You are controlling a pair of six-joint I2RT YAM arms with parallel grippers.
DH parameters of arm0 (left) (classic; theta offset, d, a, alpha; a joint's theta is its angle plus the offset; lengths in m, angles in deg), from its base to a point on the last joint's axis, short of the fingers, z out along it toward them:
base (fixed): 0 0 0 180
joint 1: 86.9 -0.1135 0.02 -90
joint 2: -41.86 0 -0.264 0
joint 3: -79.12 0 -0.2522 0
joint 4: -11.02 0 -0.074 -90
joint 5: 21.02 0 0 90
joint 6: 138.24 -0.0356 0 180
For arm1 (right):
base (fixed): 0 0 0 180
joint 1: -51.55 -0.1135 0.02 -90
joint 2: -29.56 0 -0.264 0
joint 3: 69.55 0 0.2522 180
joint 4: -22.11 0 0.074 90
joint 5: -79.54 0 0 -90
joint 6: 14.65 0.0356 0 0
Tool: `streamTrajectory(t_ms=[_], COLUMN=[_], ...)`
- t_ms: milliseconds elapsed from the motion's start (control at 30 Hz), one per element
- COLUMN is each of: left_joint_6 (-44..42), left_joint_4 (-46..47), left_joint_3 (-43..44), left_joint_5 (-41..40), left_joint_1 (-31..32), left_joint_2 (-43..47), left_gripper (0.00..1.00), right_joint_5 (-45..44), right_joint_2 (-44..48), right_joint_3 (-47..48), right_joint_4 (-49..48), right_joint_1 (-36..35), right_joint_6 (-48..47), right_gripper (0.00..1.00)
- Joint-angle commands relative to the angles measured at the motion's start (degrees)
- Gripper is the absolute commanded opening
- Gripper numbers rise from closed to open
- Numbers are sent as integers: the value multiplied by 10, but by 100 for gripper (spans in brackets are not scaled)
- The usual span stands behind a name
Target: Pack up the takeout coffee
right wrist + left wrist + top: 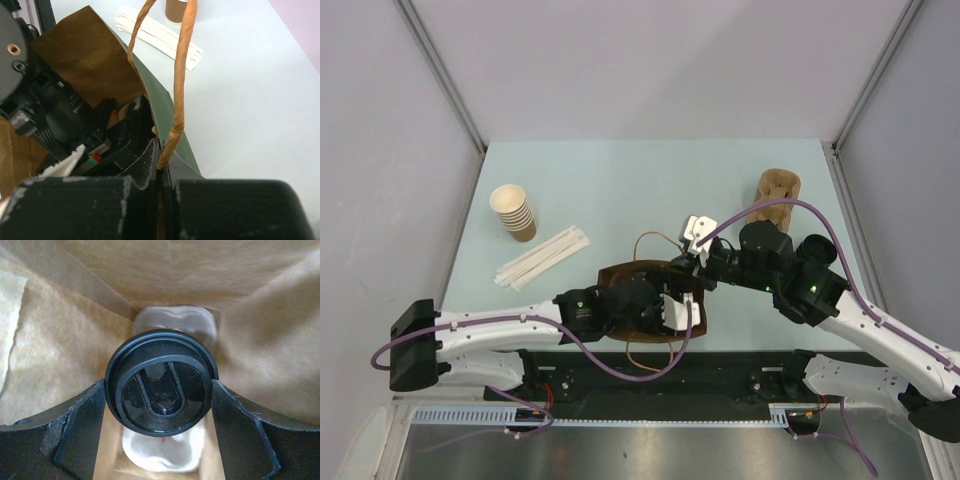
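Deep inside green paper bag (pixel 162 107), black-lidded tan paper cup (pixel 161 382) stands upright, clamped in left gripper (pixel 159 405); right gripper (pixel 161 172) pinched shut on twisted paper handle (pixel 179 90).

Paper cups (pixel 513 212), wrapped sticks (pixel 542 257) and a pulp carrier (pixel 777 190) on a pale table (pixel 620 175)
The lidless, cream-rimmed cups stand nested in one stack at the far left of the blue-green table top. The white paper-wrapped sticks lie just beside them, nearer the front, in a loose, slightly fanned bundle. The brown moulded carrier sits well apart at the far right, near the table's edge
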Motion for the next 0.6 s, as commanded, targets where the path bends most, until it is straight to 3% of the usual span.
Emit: streamTrajectory(t_ms=[0, 567], left_joint_6=[-12, -8], left_joint_4=[49, 72], left_joint_3=[-5, -31], left_joint_5=[-16, -19], left_joint_1=[5, 5], left_joint_2=[-9, -40], left_gripper=[7, 6], right_joint_5=[5, 32], right_joint_2=[10, 8], right_joint_3=[2, 2], right_joint_4=[-45, -43], right_joint_1=[-3, -4], right_joint_6=[7, 23], right_gripper=[0, 0])
